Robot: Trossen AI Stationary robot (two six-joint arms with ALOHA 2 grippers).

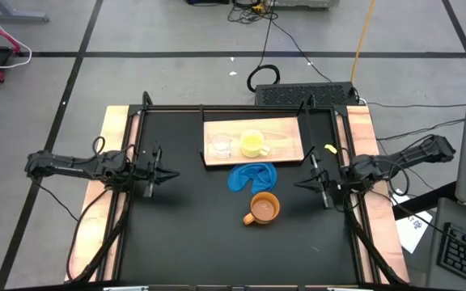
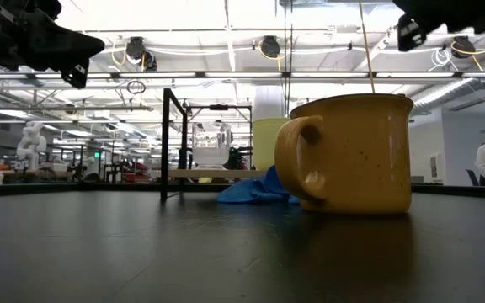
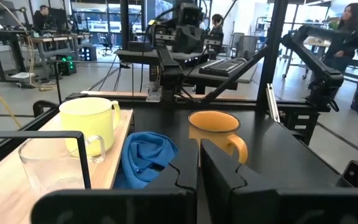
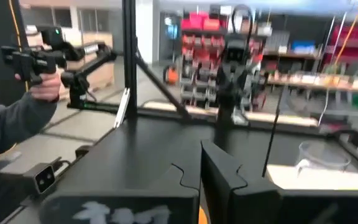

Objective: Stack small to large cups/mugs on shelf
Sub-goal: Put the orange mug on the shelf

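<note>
1. The flat light-wood shelf board lies at the table's far centre.
2. The small clear plastic cup and the yellow handled mug stand side by side on it, apart.
3. The larger orange-brown handled mug stands on the black table, near a crumpled blue cloth.
4. The left gripper and right gripper hover at opposite table sides, fingers together, empty.

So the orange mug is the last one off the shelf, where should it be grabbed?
Grip the orange mug by its rim, from above: it stands upright with its mouth open. Take the wall opposite the handle, which points toward the left arm's side. The right end effector is nearer.
</note>
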